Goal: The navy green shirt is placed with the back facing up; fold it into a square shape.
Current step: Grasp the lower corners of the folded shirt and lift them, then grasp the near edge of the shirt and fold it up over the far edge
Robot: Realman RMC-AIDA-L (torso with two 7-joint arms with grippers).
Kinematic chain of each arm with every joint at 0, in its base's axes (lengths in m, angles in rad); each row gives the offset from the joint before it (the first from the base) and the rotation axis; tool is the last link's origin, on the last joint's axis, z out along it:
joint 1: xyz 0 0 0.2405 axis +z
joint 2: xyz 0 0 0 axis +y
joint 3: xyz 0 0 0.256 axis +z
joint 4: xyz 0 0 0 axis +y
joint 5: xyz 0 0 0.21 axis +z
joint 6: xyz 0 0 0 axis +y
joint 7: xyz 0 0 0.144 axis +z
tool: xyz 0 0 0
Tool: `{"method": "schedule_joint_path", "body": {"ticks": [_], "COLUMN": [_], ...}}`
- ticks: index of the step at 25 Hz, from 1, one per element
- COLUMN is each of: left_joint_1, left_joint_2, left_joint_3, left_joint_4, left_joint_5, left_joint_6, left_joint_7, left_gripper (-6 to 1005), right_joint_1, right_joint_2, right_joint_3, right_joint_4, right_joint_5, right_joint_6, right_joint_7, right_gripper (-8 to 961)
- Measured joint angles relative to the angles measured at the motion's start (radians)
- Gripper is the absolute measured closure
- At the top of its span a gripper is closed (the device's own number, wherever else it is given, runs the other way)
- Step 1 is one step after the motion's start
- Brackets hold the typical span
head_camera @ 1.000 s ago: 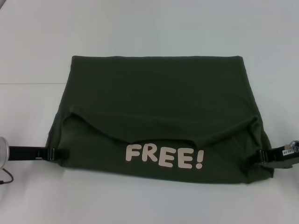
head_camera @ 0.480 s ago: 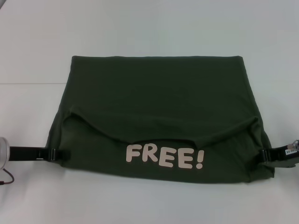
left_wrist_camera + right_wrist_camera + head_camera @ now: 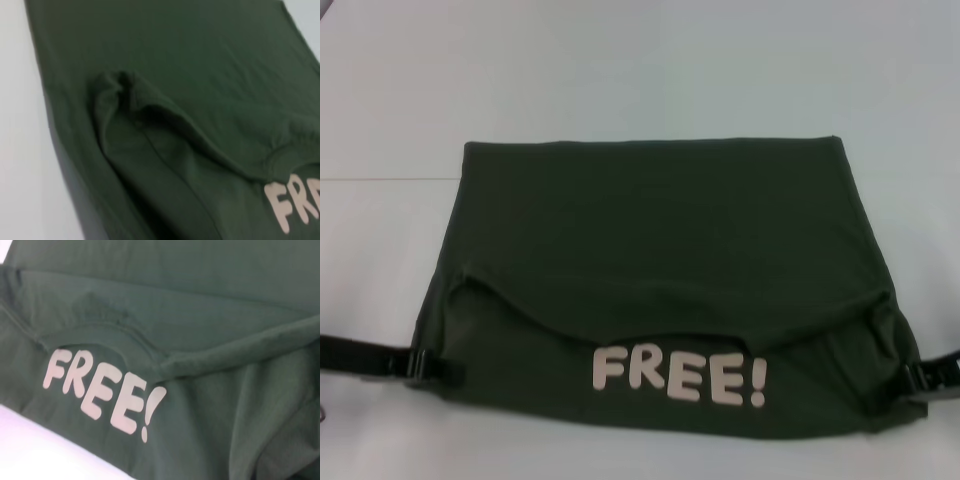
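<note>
The left gripper (image 3: 432, 366) pinched the near left edge of the shirt (image 3: 660, 250), which lay folded on the white table (image 3: 640, 70) with "FREE!" (image 3: 680, 376) showing along its near side. At the near right edge, the right gripper (image 3: 920, 377) was clamped likewise.

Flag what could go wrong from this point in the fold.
The left gripper and right gripper sit only at the near side edges of the navy green shirt, so the cloth could slip out mid-fold. The folded-over flap sags unevenly above the FREE! lettering, with bunched cloth near both near corners, so creases may be pressed in and the square may end up skewed.
</note>
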Motion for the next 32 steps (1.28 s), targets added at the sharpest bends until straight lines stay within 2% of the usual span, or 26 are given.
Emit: {"method": "schedule_joint_path", "body": {"ticks": [3,10,14,21,27,32], "left_joint_1": [0.006,0.011,0.012,0.026,0.027,0.026], "left_joint_2": [0.002,0.018,0.018,0.014,0.008,0.011], "left_joint_3": [0.000,-0.001,-0.001,0.001,0.009,-0.001], "left_joint_4": [0.028,0.033,0.030,0.017,0.011,0.010], "left_joint_5": [0.050,0.090,0.120,0.158,0.223,0.233], "left_joint_6": [0.080,0.325,0.415,0.499,0.572,0.590], "left_joint_7": [-0.037,-0.038,-0.046,-0.045,-0.024,-0.003], "left_gripper": [959,959,959,958,958,958], "right_joint_1": [-0.018,-0.040,-0.042,-0.049,-0.052,-0.052], "right_joint_2": [-0.014,-0.023,-0.017,0.008,0.017,0.019], "right_joint_3": [-0.003,-0.005,-0.009,-0.039,-0.089,-0.088], "right_joint_4": [0.001,0.010,0.036,0.053,0.070,0.072], "right_joint_5": [-0.002,-0.031,-0.075,-0.138,-0.151,-0.148], "right_joint_6": [-0.090,-0.199,-0.252,-0.313,-0.320,-0.315], "right_joint_7": [-0.064,-0.172,-0.244,-0.346,-0.366,-0.372], "right_gripper": [911,911,910,910,911,911]}}
